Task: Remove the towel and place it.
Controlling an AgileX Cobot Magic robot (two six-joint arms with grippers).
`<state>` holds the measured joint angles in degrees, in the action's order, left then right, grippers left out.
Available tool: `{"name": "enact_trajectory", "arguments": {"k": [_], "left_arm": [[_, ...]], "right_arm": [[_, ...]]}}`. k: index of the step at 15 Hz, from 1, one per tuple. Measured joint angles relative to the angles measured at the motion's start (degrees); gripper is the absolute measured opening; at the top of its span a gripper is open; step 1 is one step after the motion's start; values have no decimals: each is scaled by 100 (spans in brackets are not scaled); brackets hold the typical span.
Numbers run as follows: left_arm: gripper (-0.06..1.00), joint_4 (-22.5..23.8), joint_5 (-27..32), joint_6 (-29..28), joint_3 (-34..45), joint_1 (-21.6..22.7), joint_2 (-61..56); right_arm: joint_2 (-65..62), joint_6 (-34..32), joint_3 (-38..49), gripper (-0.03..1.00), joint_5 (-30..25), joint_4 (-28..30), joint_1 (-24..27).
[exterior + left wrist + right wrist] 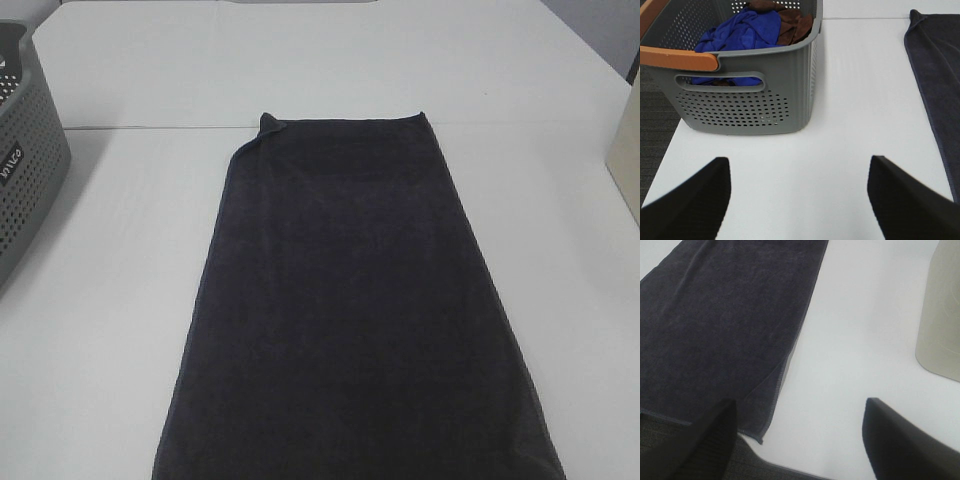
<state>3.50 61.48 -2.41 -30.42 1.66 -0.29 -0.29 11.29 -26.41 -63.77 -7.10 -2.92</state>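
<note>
The large dark navy terry-cloth towel [350,320] is laid flat, spread open, along the middle of the white worktop [110,300], its near end hanging over the front edge. The placing step is judged finished or nearly so. Both the left tool [800,200] and the right tool [797,440] are spread and nothing is pinched. Any next move would call for withdrawal only. In the grey perforated plastic basket [765,100], blue cloth [740,30] and brown cloth [792,25] are held.
</note>
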Motion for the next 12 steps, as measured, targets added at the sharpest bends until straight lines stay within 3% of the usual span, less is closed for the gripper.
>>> {"name": "enact_trajectory", "arguments": {"k": [4, 9, 12], "left_arm": [[72, -350, 17, 206, 63, 0, -6], [72, -378, 17, 241, 63, 0, -6], [72, -418, 17, 241, 63, 332, -6]], "right_arm": [[0, 0, 0, 69, 0, -34, 0], [0, 0, 0, 69, 0, -63, 0], [0, 0, 0, 69, 0, -149, 413]]}}
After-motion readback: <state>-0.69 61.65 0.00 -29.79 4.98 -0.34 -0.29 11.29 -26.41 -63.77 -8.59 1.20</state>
